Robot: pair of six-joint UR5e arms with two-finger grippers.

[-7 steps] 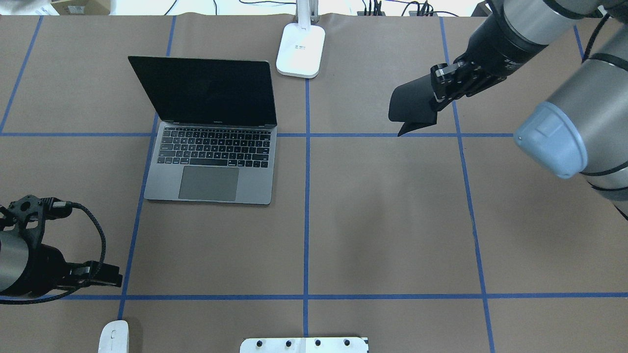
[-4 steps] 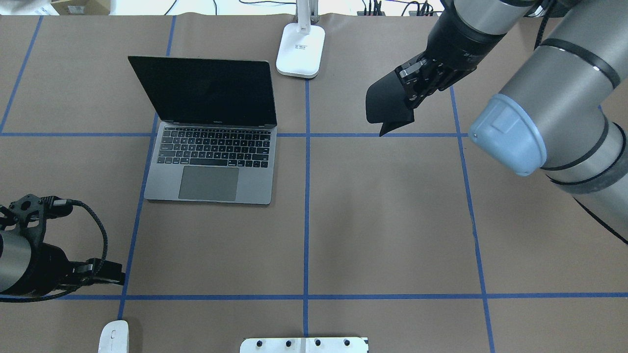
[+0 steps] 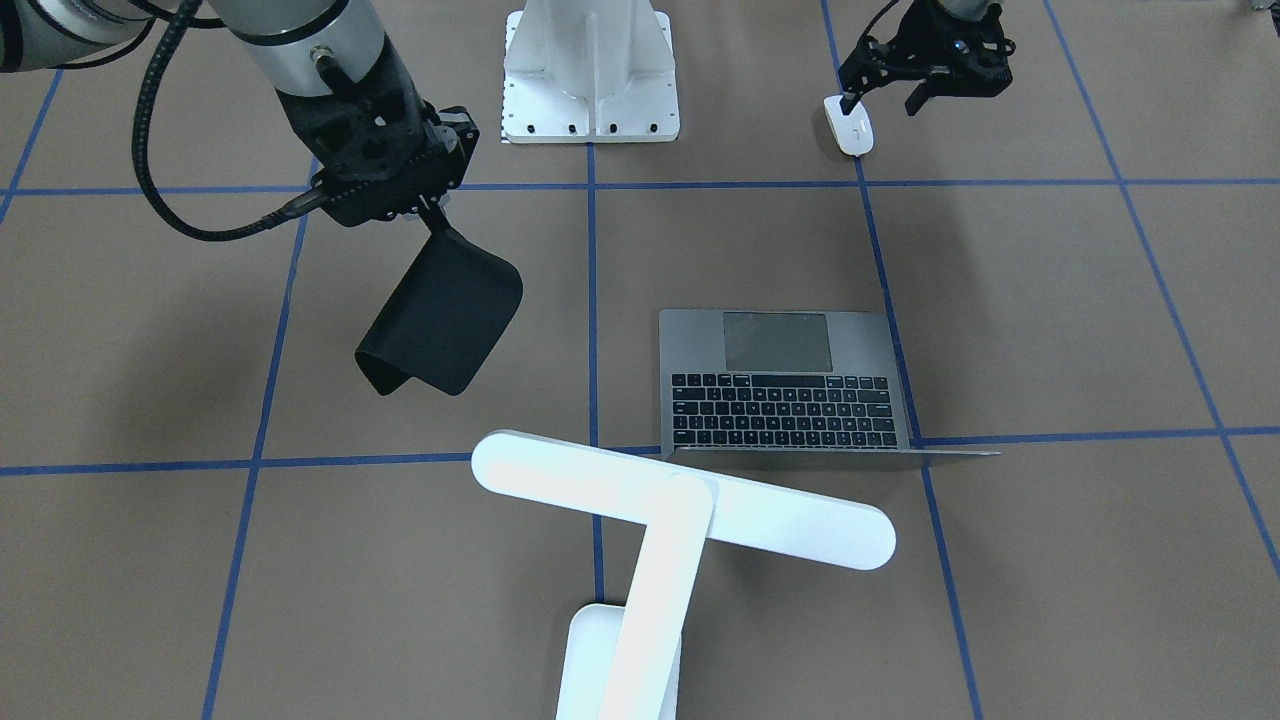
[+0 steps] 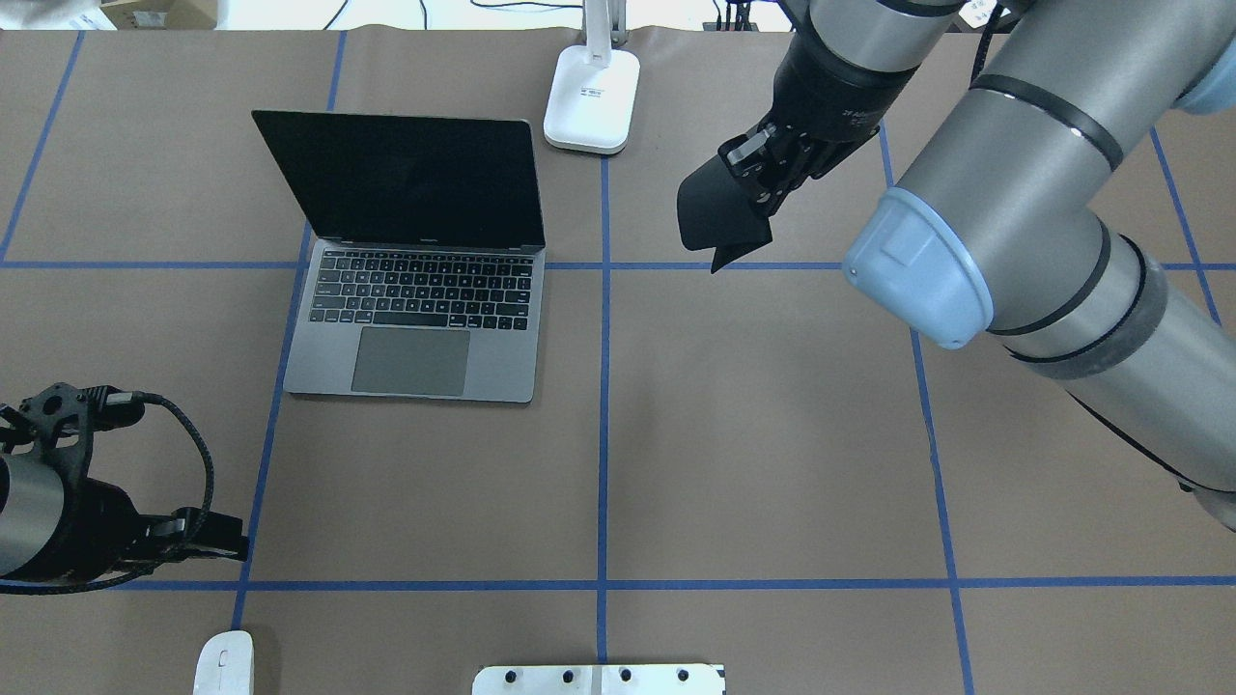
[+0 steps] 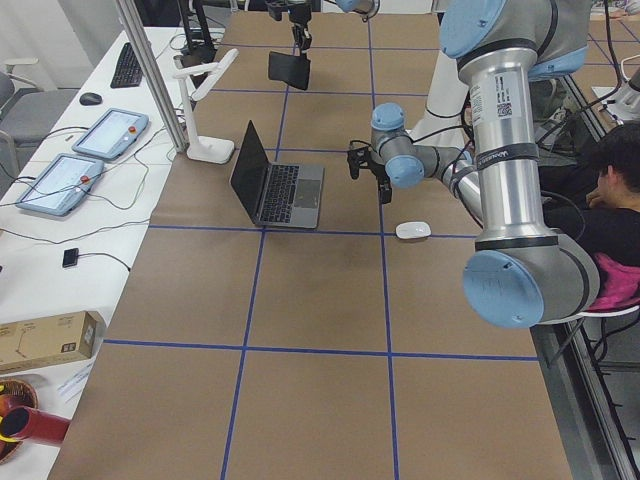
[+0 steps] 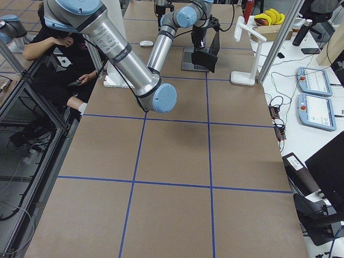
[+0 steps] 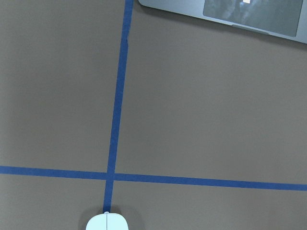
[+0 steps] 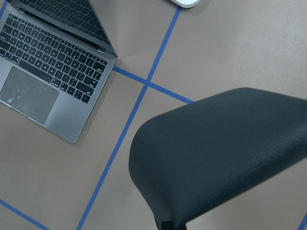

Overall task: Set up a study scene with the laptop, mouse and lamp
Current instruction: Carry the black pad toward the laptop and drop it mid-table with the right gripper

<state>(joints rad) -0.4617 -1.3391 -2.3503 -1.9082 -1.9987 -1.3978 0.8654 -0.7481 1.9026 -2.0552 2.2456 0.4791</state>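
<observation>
The open grey laptop (image 4: pixel 415 290) sits left of the table's middle, its keyboard (image 3: pixel 780 385) facing the robot. The white lamp (image 3: pixel 680 495) stands at the far edge, its base (image 4: pixel 592 97) just right of the laptop's screen. The white mouse (image 4: pixel 224 662) lies at the near left on a tape line, also in the left wrist view (image 7: pixel 106 222). My left gripper (image 3: pixel 880 100) hovers open just beyond the mouse, holding nothing. My right gripper (image 4: pixel 758 188) is shut on a black flexible pad (image 3: pixel 440 315), which hangs curled above the table right of the lamp base.
A white flanged pedestal (image 3: pixel 590 70) stands at the robot's side of the table. Blue tape lines cross the brown table cover (image 4: pixel 772 434). A seated person (image 5: pixel 610 180) is beside the table. Tablets and cables (image 5: pixel 90 150) lie on a side bench.
My right arm has swung left with the black pad, from near the right tape line toward the lamp base. The left gripper has barely shifted.
</observation>
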